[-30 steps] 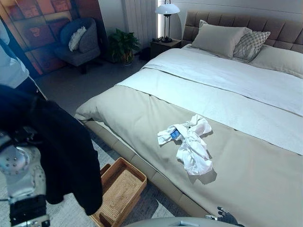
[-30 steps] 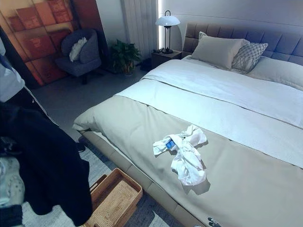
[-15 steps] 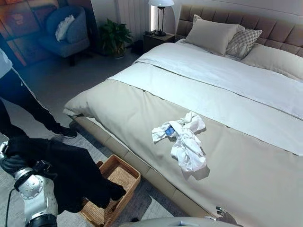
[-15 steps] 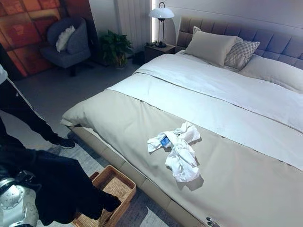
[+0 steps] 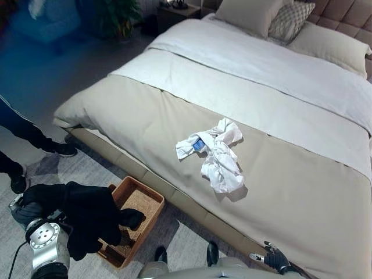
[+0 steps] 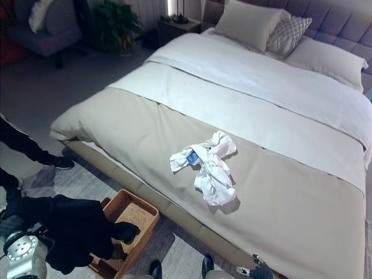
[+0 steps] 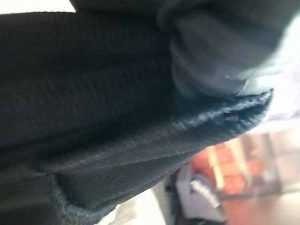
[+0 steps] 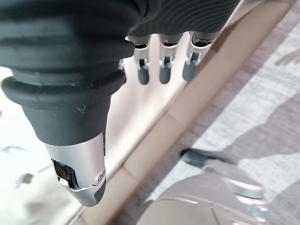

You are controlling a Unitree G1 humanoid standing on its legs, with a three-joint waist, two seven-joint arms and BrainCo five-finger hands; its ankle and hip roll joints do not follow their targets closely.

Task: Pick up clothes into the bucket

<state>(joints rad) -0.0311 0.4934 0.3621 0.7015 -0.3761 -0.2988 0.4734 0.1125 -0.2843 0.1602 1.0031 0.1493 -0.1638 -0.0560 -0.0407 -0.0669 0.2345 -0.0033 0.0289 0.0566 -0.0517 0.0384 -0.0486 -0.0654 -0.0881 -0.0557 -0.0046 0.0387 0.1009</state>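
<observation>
A black garment (image 5: 81, 215) hangs bunched over my left arm (image 5: 45, 247), and the hand is in view, gripping the cloth. One end of the garment droops into the brown woven basket (image 5: 144, 200) on the rug beside the bed. In the left wrist view, black knit cloth (image 7: 103, 93) lies right against the camera. A crumpled white garment (image 5: 215, 160) with a blue tag lies on the beige bed cover (image 5: 290, 197). My right hand (image 5: 274, 260) hangs low by the bed's near edge, its fingers (image 8: 161, 70) straight and holding nothing.
The basket stands on a grey rug (image 5: 186, 244) tight against the bed's side. A person's legs (image 5: 20, 125) and dark shoes (image 5: 58, 149) are at the left. Pillows (image 5: 247, 14) lie at the head of the bed, and a plant (image 6: 113, 23) stands beyond.
The camera has tilted down. My left arm has come down with the black garment from chest height to the basket, and the cloth's end now rests inside it.
</observation>
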